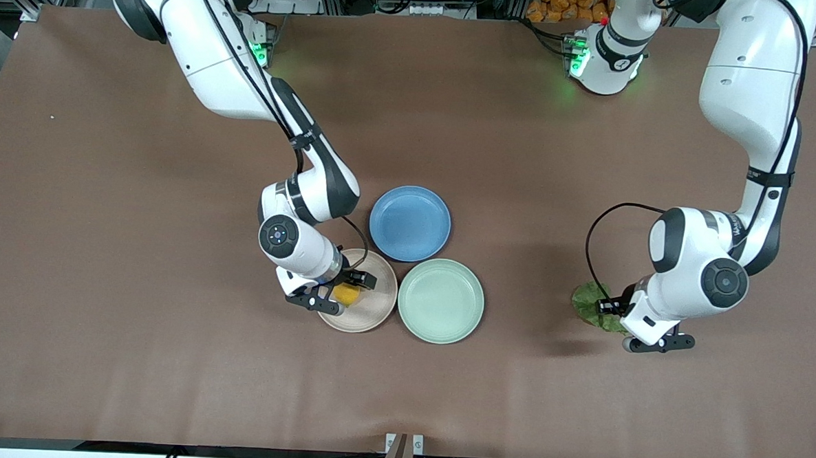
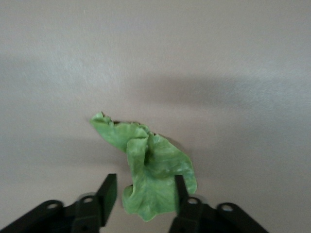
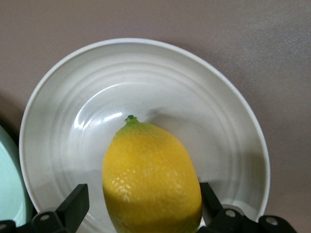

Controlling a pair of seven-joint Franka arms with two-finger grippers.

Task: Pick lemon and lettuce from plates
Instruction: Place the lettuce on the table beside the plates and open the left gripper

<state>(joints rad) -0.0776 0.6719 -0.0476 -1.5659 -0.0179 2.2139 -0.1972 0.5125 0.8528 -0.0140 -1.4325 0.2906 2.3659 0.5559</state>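
Right gripper (image 1: 333, 293): I see it low over the beige-pink plate (image 1: 370, 317), fingers spread wide with the lemon between them. In the right wrist view one finger stands clear of the fruit and the other sits at its edge. I do not read this as a grip.
Lemon (image 3: 151, 177): resting in the beige-pink plate, stem tip pointing toward the plate's middle.
Left gripper (image 2: 145, 194): I see it above the table (image 1: 104, 243) toward the left arm's end, fingers parted on either side of the lettuce. Both fingers are above the leaf, not touching it.
Lettuce (image 2: 146, 170): lying crumpled on the bare table, well apart from all plates.
Mint green plate (image 1: 441, 300): just beside the beige-pink plate, toward the left arm's end.
Blue plate (image 1: 409, 223): farther from the front camera than the other two, close to both.
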